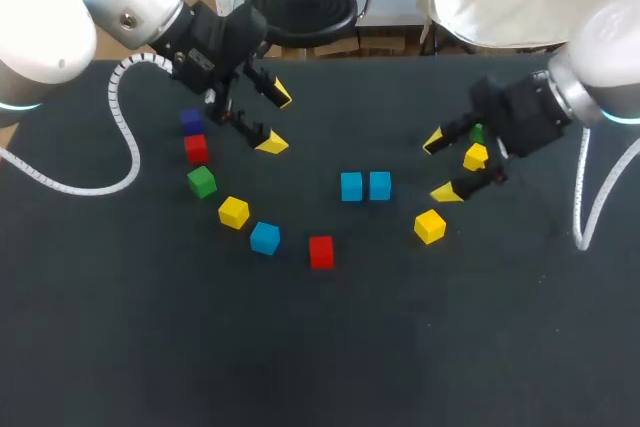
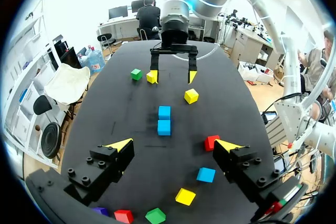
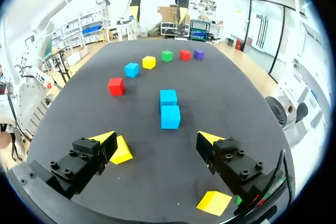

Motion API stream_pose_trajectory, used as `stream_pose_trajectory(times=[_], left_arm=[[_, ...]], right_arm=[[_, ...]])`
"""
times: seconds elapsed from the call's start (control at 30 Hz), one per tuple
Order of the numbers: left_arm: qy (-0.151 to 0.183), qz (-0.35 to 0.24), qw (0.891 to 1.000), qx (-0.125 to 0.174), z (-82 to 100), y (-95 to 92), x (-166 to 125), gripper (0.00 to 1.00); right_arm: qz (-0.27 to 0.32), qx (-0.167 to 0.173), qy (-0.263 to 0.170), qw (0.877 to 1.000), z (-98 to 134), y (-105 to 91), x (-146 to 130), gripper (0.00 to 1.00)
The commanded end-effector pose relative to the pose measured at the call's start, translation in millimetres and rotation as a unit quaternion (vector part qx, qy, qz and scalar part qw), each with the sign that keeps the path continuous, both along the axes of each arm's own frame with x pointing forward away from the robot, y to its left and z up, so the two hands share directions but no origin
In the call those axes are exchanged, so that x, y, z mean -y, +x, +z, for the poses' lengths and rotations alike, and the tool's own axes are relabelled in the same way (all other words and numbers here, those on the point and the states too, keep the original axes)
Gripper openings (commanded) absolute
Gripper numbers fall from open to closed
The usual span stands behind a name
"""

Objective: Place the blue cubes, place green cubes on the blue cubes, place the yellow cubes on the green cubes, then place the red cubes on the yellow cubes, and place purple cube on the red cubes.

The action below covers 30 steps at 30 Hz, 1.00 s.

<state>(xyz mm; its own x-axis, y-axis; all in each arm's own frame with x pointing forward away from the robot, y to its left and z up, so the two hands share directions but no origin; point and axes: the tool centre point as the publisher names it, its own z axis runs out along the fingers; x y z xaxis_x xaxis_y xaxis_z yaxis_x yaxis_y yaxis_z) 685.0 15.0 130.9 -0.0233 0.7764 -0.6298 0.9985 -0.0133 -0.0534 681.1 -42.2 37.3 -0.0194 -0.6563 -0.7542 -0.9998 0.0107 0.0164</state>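
**Head view.** Left gripper [image 1: 277, 119] above the left rear of the table [image 1: 320, 367], jaws wide apart, nothing held. Right gripper [image 1: 440, 166] at the right side, jaws likewise spread and empty. Pair of blue cubes [image 1: 351, 186] side by side at mid-table, between the two grippers. Arc of loose cubes on the left, rear to front: purple cube [image 1: 191, 121], red cube [image 1: 196, 148], green cube [image 1: 202, 181], yellow cube [image 1: 233, 212], third blue cube [image 1: 265, 237], second red cube [image 1: 321, 251]. Second yellow cube [image 1: 430, 226] just in front of the right gripper. Third yellow cube [image 1: 476, 157] and second green cube [image 1: 477, 133] close behind its fingers. All cubes resting directly on the table.

**Left wrist view.** Own fingers spread, gap empty. Pair of blue cubes ahead, in line with the gap. Second red cube just beside one fingertip. Third blue cube, yellow cube and green cube under the gripper. Right gripper facing from the far side, open.

**Right wrist view.** Own fingers spread, nothing between them. Second yellow cube just beside one finger, third yellow cube under the other. Pair of blue cubes ahead, arc of cubes beyond
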Motion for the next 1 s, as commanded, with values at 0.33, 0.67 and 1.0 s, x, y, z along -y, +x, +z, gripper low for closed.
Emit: stream_pose_trajectory(times=[0.33,0.67,1.0], left_arm=[[0.001,0.0,1.0,0.0,0.3,-0.2,0.2,1.0],[0.001,0.0,1.0,0.0,0.3,-0.2,0.2,1.0],[0.001,0.0,1.0,0.0,0.3,-0.2,0.2,1.0]], right_arm=[[0.005,0.007,0.01,1.0,4.7,-2.6,5.6,1.0],[0.005,0.007,0.01,1.0,4.7,-2.6,5.6,1.0],[-0.007,0.018,0.021,1.0,9.2,5.6,9.3,1.0]])
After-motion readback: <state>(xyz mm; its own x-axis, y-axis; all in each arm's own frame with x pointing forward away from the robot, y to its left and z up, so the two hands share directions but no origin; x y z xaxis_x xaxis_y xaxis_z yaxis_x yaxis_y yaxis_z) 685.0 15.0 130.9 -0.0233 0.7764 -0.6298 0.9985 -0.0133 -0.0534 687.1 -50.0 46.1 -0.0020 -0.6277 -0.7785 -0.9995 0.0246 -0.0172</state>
